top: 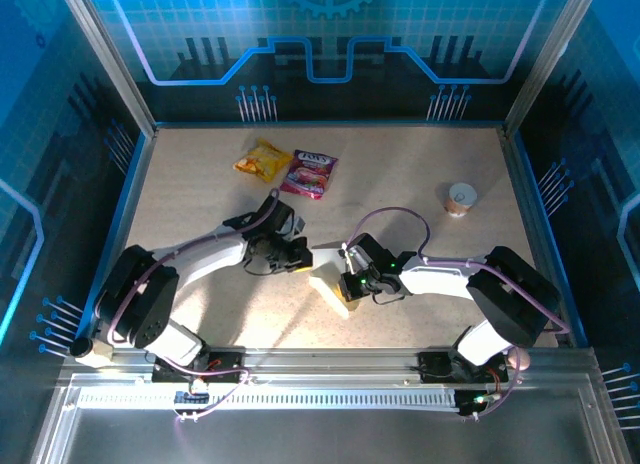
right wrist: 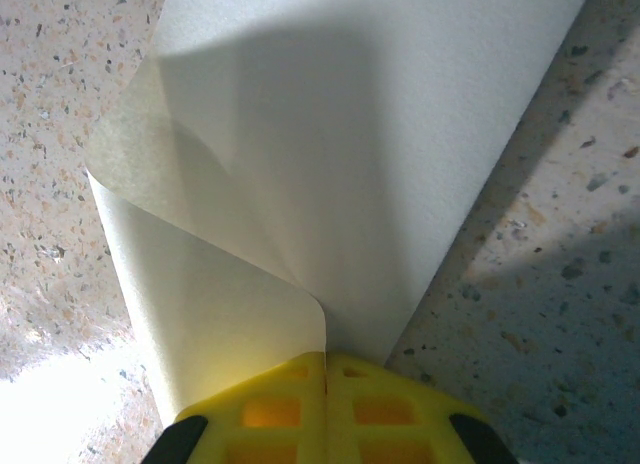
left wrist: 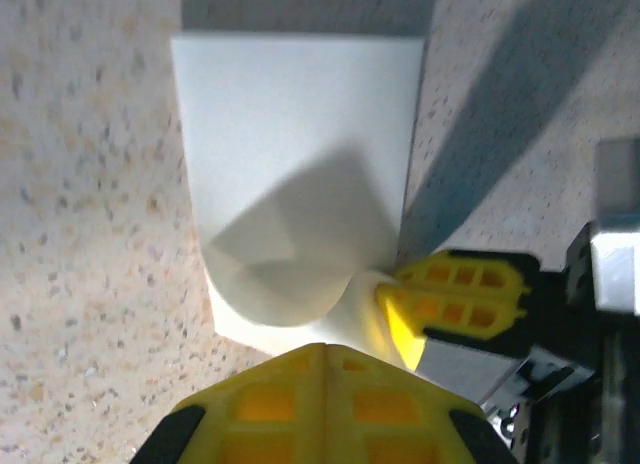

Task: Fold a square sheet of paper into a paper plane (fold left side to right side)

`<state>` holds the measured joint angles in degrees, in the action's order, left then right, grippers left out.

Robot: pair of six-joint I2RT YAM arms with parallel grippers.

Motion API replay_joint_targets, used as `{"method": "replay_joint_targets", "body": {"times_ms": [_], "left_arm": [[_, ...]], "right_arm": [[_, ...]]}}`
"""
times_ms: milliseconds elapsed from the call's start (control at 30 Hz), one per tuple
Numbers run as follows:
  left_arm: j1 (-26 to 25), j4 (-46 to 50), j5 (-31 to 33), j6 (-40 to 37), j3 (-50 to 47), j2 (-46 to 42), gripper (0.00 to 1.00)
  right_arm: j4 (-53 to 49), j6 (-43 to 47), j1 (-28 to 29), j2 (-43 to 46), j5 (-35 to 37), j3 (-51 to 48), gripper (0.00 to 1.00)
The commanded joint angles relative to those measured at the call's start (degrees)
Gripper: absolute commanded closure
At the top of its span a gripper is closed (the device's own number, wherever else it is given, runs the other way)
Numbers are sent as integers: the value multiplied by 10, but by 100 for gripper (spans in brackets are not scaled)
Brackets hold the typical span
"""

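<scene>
Currently the square sheet of paper is being folded over, clamped by right gripper; edges likely need aligning next.

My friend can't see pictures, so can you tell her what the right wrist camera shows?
The right arm's yellow claw pinches a sheet of white paper, whose one side curls up and over in a soft loop instead of lying flat. A speckled table lies underneath.
</scene>
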<state>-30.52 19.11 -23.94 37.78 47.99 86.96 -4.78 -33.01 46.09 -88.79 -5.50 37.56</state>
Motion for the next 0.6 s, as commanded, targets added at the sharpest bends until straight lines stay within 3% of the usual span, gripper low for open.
{"method": "replay_joint_targets", "body": {"times_ms": [0, 567], "left_arm": [[-9, -100, -50, 60, -42, -34, 97], [-67, -213, -59, 112, -80, 27, 99]], "right_arm": [[-66, 3, -4, -18, 27, -17, 100], [-66, -4, 1, -35, 23, -8, 100]]}}
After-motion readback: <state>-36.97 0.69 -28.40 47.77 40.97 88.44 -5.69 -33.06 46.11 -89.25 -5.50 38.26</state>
